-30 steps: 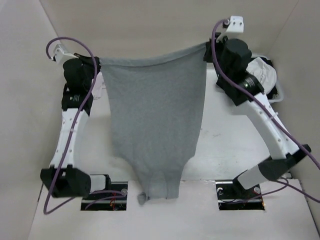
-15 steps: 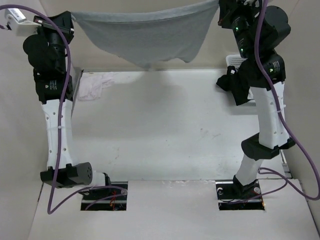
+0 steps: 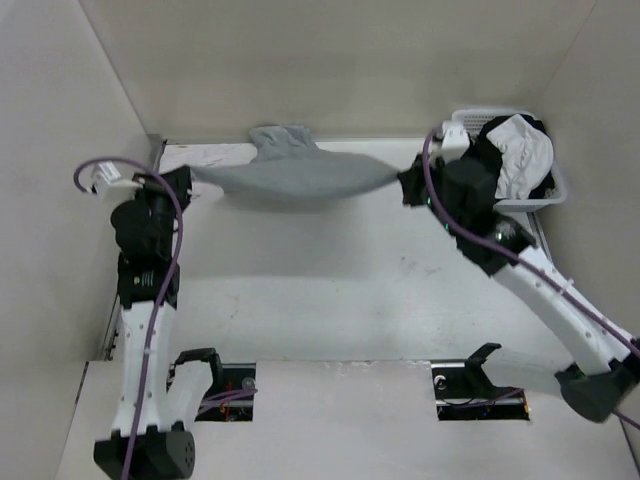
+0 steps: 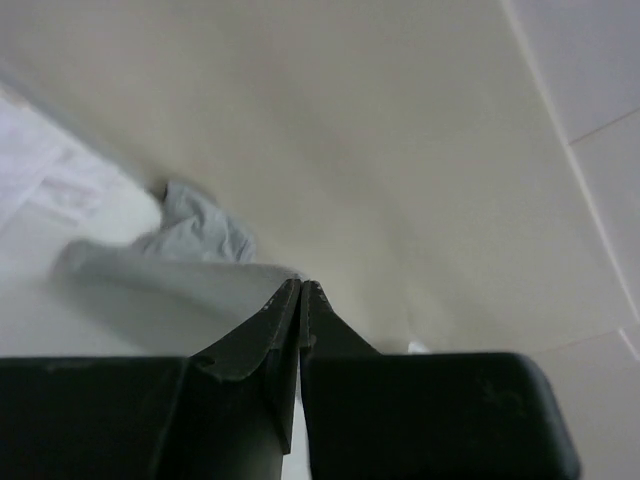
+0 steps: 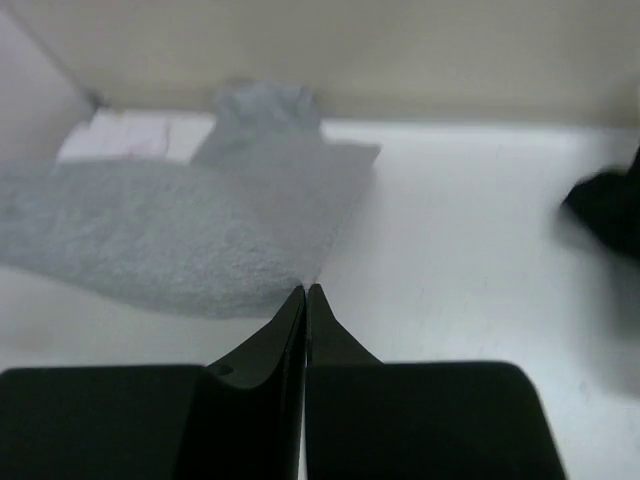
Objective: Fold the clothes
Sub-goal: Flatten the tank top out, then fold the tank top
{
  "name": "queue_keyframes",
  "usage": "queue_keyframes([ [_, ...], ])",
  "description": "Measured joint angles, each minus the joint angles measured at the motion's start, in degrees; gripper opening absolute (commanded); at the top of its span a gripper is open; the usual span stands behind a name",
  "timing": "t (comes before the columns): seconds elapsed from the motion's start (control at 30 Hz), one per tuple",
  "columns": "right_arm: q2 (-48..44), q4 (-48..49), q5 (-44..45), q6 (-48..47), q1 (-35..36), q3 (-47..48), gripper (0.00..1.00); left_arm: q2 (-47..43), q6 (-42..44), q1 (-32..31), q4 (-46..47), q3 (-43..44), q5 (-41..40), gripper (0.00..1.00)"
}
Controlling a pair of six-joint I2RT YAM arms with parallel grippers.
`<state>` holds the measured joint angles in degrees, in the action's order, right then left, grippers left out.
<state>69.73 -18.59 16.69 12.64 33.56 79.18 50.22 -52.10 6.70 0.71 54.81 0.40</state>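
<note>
The clothes (image 3: 295, 178), one heather-grey knit garment, hang stretched between both arms well above the far part of the table, with a bunched end (image 3: 280, 140) lying against the back wall. My left gripper (image 3: 188, 176) is shut on its left corner. My right gripper (image 3: 403, 183) is shut on its right corner. In the left wrist view the grey cloth (image 4: 185, 280) runs away from the closed fingertips (image 4: 301, 284). In the right wrist view the cloth (image 5: 180, 235) spreads to the left of the closed fingertips (image 5: 306, 289).
A white basket (image 3: 545, 190) holding black and white garments (image 3: 520, 150) stands at the back right, close behind the right arm. A small white cloth (image 5: 125, 135) lies at the back left corner. Side walls close in the table on both sides.
The right arm has come down, lowering its corner of the stretched grey garment, which is still held well above the table. Its hanging end now rests by the back wall.
</note>
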Motion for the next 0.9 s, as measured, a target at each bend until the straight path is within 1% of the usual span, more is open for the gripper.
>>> queue_keyframes([
  [0.1, -11.8, 1.4, 1.0, 3.1, 6.3, -16.6, 0.01, -11.1, -0.2, -1.4, -4.4, -9.3, -0.2, 0.02],
  [0.17, -19.1, 1.2, 1.9, 6.0, 10.1, -24.3, 0.01, -18.2, -0.2, -3.1, -8.2, -12.8, -0.3, 0.02],
  [0.27, -28.5, -0.3, 3.8, 12.3, 16.5, -33.0, 0.0, -27.6, -0.2, -5.4, -15.3, -15.4, -0.2, 0.02],
  [0.4, -40.3, -6.0, 4.7, 24.0, 28.7, -43.5, 0.0, -38.2, -0.6, -8.7, -28.6, -16.1, -1.2, 0.01],
  [0.5, -45.9, -13.0, 6.0, 33.1, 37.9, -47.4, 0.0, -43.8, -1.6, -12.4, -38.9, -16.0, -4.3, 0.01],
  [0.57, -46.9, -16.7, 7.5, 38.5, 44.2, -47.8, 0.0, -46.4, -2.3, -13.9, -45.4, -15.3, -7.1, 0.01],
  [0.63, -46.1, -18.8, 10.1, 43.0, 50.2, -47.7, 0.0, -47.0, -2.7, -14.5, -49.9, -14.1, -9.8, 0.01],
  [0.7, -43.0, -20.5, 12.6, 45.5, 54.1, -46.8, 0.0, -46.8, -2.9, -14.8, -52.0, -13.5, -12.2, 0.01],
  [0.73, -40.8, -20.9, 13.7, 45.7, 54.2, -45.8, 0.0, -46.6, -2.9, -14.7, -52.5, -13.5, -13.3, 0.01],
  [0.8, -35.8, -20.2, 15.0, 43.6, 49.9, -43.1, 0.0, -45.1, -3.0, -14.7, -52.3, -13.9, -15.3, 0.01],
  [0.87, -31.3, -16.1, 14.1, 38.8, 40.1, -40.9, 0.0, -42.0, -3.3, -14.7, -49.3, -15.3, -16.7, 0.01],
  [0.9, -28.8, -12.8, 12.1, 35.8, 33.3, -40.2, 0.0, -39.2, -3.4, -14.6, -46.6, -16.3, -17.4, 0.01],
])
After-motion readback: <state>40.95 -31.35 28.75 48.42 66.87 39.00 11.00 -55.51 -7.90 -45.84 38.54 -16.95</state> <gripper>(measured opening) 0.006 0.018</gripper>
